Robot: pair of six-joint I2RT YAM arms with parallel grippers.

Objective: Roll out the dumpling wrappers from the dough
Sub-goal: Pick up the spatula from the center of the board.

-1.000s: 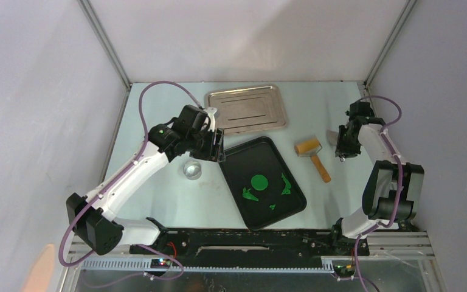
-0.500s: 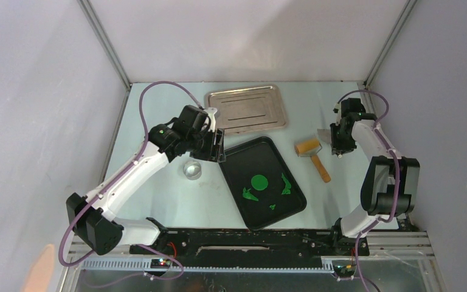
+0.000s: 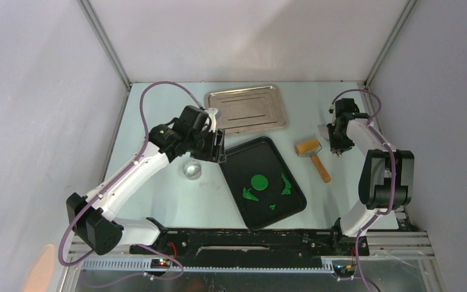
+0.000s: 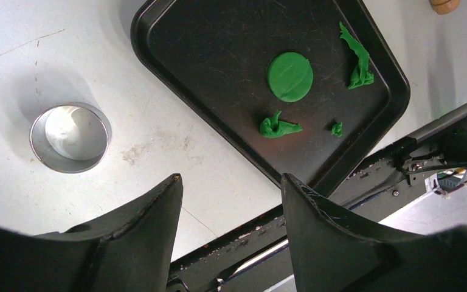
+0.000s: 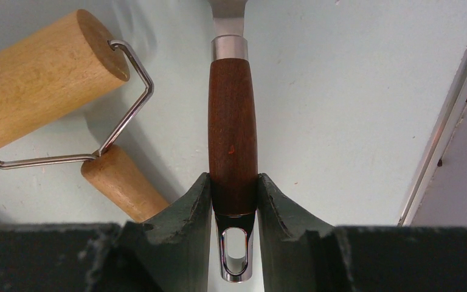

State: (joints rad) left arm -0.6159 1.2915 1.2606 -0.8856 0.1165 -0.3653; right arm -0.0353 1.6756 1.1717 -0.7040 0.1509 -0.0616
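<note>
- Right end effector [image 5: 233, 177] pinches a brown-handled tool [image 5: 232, 121] beside the wooden roller [image 5: 42, 85].
- Left end effector [image 4: 231, 182] hovers, fingers spread, above the tabletop [image 4: 12, 36].
- Round green dumpling wrapper [image 4: 289, 76] lies on the black tray [image 4: 219, 36].

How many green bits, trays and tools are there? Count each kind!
Round green disc: 1
Green scraps: 3
Trays: 2 (black tray, silver tray)
Tools: 3 (roller, spatula, metal ring)
Total: 9
</note>
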